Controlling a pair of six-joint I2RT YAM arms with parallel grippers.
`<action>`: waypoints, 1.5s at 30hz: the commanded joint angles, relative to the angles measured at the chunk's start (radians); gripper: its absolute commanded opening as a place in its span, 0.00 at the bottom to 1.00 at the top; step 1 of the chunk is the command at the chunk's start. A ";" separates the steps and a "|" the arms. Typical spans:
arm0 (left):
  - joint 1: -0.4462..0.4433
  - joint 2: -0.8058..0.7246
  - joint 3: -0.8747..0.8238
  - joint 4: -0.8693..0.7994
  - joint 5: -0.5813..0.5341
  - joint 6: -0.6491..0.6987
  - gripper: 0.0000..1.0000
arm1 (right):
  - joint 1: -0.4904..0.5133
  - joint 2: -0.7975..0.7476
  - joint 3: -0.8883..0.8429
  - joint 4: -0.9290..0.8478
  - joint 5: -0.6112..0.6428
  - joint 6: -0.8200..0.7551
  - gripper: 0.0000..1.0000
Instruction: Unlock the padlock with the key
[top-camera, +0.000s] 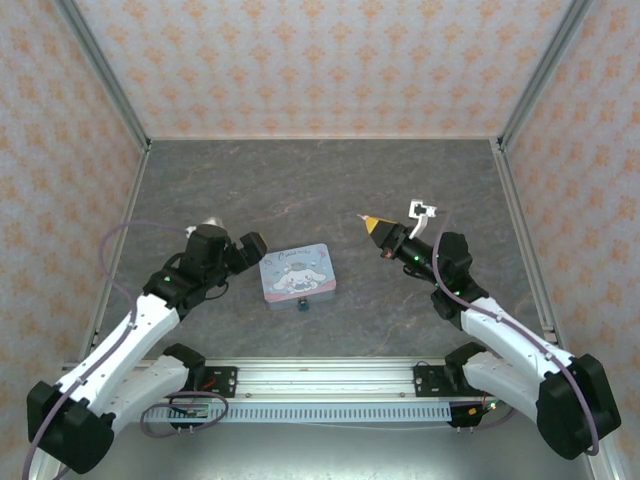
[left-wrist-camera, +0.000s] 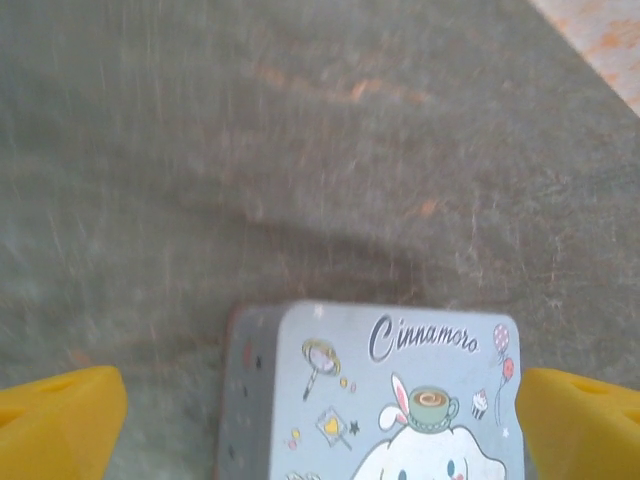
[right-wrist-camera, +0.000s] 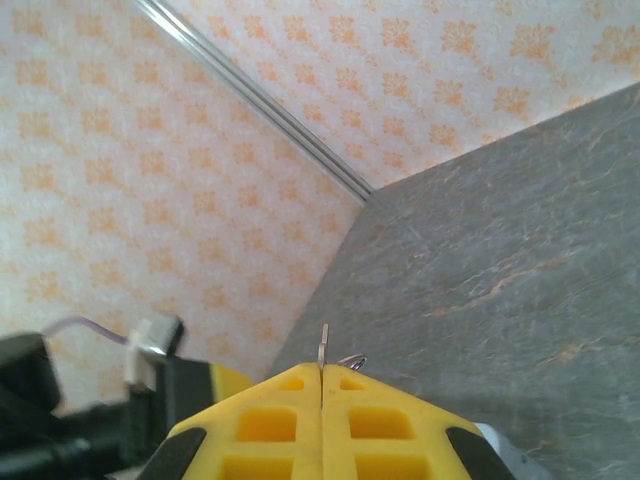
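Note:
The padlock (top-camera: 302, 303), tiny and dark teal, lies on the table against the near edge of a pale blue cartoon tin (top-camera: 295, 271). My left gripper (top-camera: 254, 248) sits just left of the tin, open. In the left wrist view its yellow fingers (left-wrist-camera: 60, 420) stand wide apart, with the tin (left-wrist-camera: 380, 400) below and between them, untouched. My right gripper (top-camera: 372, 225) hovers right of the tin, shut on the key. In the right wrist view the key's thin metal blade (right-wrist-camera: 323, 342) sticks out of the closed gripper (right-wrist-camera: 322, 375), with a small wire ring (right-wrist-camera: 350, 360) beside it.
Patterned walls with metal corner posts (top-camera: 110, 75) enclose the grey stone-look table (top-camera: 320, 190). A rail (top-camera: 320, 378) runs along the near edge between the arm bases. Open floor lies behind the tin.

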 joint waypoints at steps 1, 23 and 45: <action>0.007 0.013 -0.048 0.132 0.112 -0.223 1.00 | -0.001 0.013 0.043 0.039 0.003 0.102 0.00; -0.059 0.409 0.001 0.458 0.294 -0.277 1.00 | 0.028 0.216 -0.024 0.160 -0.055 0.218 0.00; -0.069 0.352 -0.038 0.334 0.250 -0.218 1.00 | 0.105 0.622 0.003 0.332 -0.160 0.244 0.00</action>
